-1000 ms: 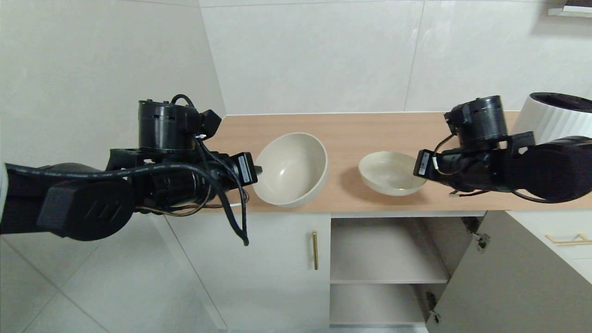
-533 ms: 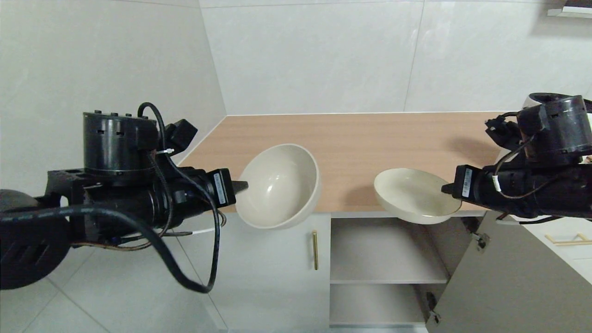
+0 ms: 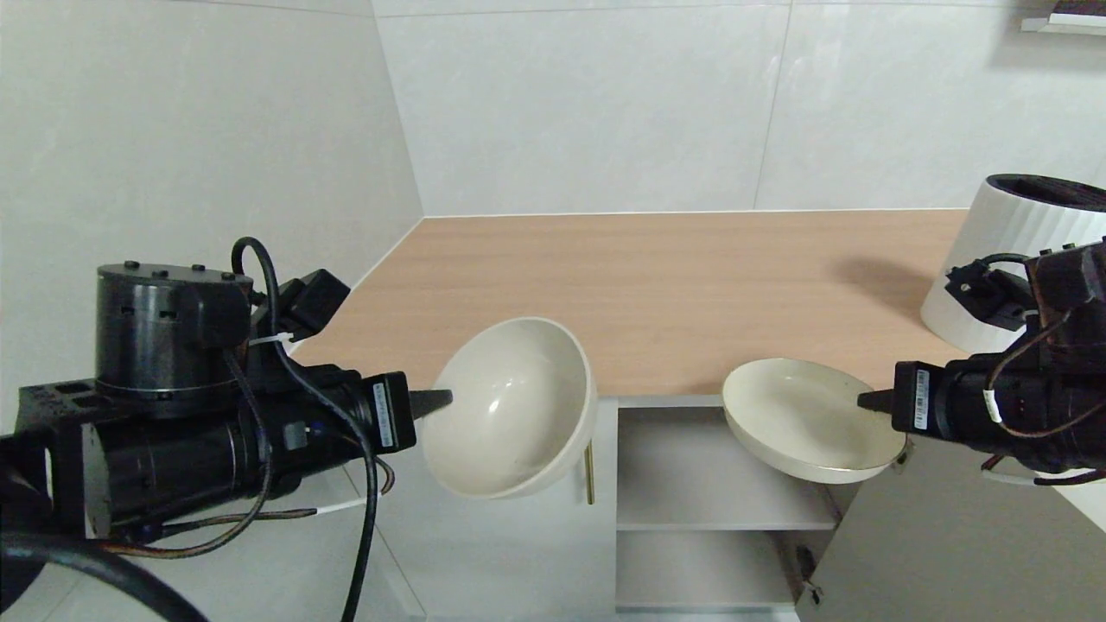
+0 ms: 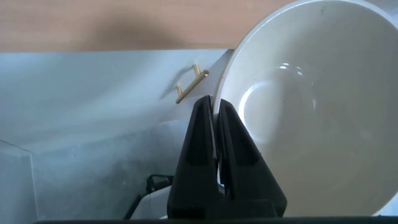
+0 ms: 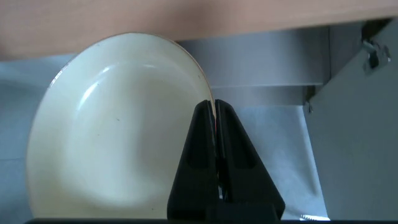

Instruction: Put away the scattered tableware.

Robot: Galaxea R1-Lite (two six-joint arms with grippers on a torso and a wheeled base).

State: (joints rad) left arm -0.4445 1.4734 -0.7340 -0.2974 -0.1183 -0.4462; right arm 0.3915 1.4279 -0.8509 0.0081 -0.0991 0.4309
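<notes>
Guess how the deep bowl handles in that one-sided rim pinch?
The deep bowl looks rigid and glazed; its glossy highlight suggests a slippery rim. The left gripper pinches one edge only, so it may pivot. Likely breakable if dropped.

— What do the arms look like?
— Matte black. The left arm (image 3: 173, 449) carries a round cap (image 3: 168, 315) with small studs, looped black cables (image 3: 372, 501) and a white tie (image 3: 263, 339).
— And the grippers?
— Left gripper (image 3: 439, 399) and right gripper (image 3: 864, 400) have thin tapered black fingers, with white barcode labels (image 3: 918, 396) behind them.

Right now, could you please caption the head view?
Left gripper holds a bowl, right gripper a plate, by the open cabinet.
</notes>
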